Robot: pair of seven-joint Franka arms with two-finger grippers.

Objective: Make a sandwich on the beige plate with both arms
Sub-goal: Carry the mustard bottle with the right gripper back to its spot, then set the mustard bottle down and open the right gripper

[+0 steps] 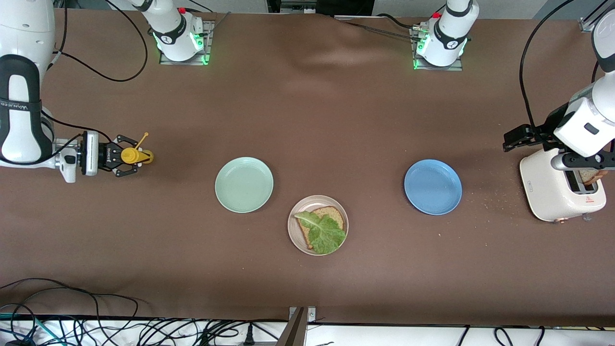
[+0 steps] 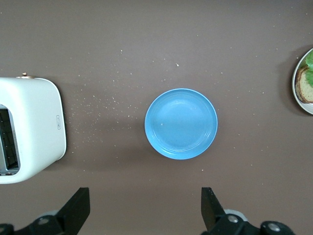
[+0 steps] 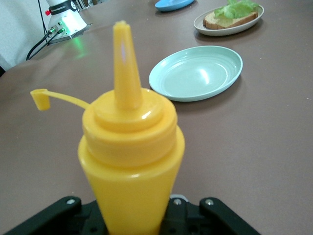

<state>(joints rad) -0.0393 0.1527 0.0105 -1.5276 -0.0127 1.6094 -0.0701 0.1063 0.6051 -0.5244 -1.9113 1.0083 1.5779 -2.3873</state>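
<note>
The beige plate (image 1: 294, 236) lies nearest the front camera, in the middle of the table. On it sits one slice of brown bread (image 1: 333, 214) with a green lettuce leaf (image 1: 324, 233) on top. The right wrist view shows that plate (image 3: 201, 23) with its bread (image 3: 230, 20) in the distance. My right gripper (image 1: 129, 156) is shut on an upright yellow squeeze bottle (image 3: 129, 161) at the right arm's end of the table, its cap hanging open on its tether. My left gripper (image 2: 145, 210) is open and empty, up in the air by the toaster (image 1: 552, 192). A second bread slice (image 1: 588, 176) stands in the toaster's slot.
A mint-green plate (image 1: 244, 184) lies toward the right arm's end from the beige plate, and a blue plate (image 1: 433, 187) toward the left arm's end. Crumbs dot the table between the blue plate (image 2: 181, 123) and the toaster (image 2: 34, 127). Cables trail along the table's near edge.
</note>
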